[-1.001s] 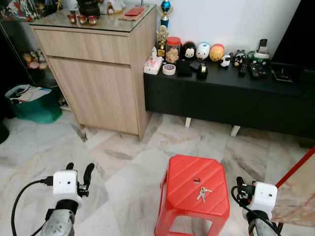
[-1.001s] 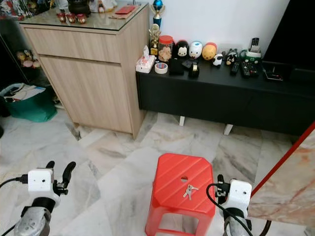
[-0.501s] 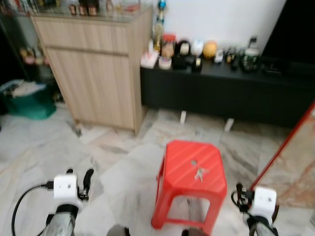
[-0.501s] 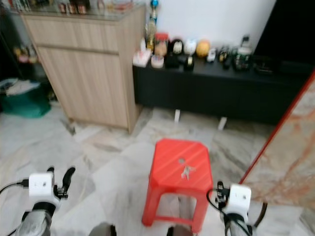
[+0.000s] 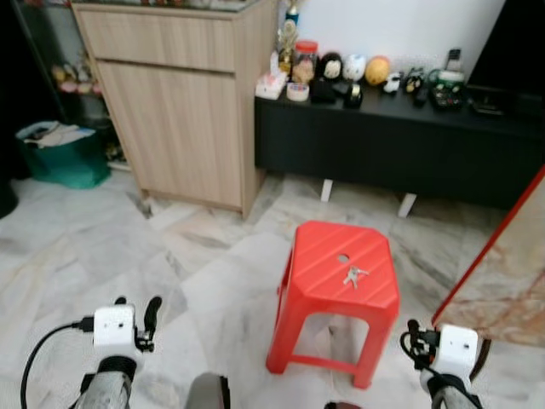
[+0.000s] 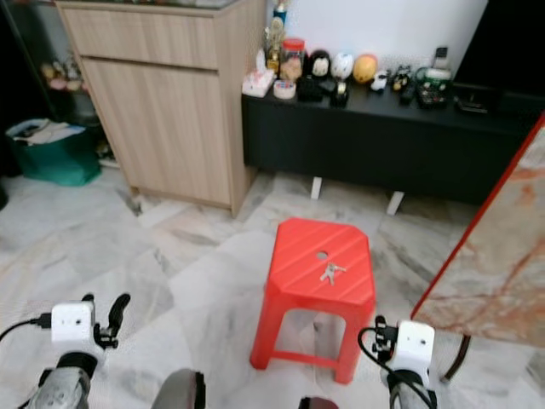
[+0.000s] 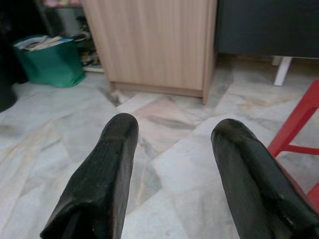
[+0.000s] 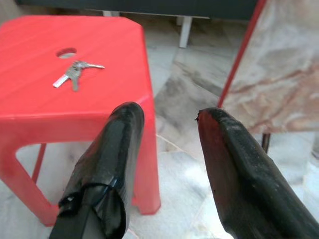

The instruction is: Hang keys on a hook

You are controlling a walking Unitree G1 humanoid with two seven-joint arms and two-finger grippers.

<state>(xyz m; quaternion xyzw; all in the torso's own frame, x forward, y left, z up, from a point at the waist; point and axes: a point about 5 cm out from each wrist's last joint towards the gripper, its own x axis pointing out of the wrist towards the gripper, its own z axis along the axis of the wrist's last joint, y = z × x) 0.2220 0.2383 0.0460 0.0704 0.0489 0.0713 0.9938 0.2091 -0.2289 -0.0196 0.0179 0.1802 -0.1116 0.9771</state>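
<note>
Metal keys (image 8: 74,73) flat on ribbed red plastic stool (image 5: 319,264).

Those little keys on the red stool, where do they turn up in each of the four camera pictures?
Left eye view: keys lie on the red stool, just below its round hole.
Right eye view: keys in the same spot on the stool top.
Left wrist view: no keys here.
Right wrist view: keys beside the hole, beyond the right gripper.
Shared landmark: the red stool.

both arms hang low, the left end effector (image 7: 172,164) and right end effector (image 8: 167,149) each parted and empty.
</note>
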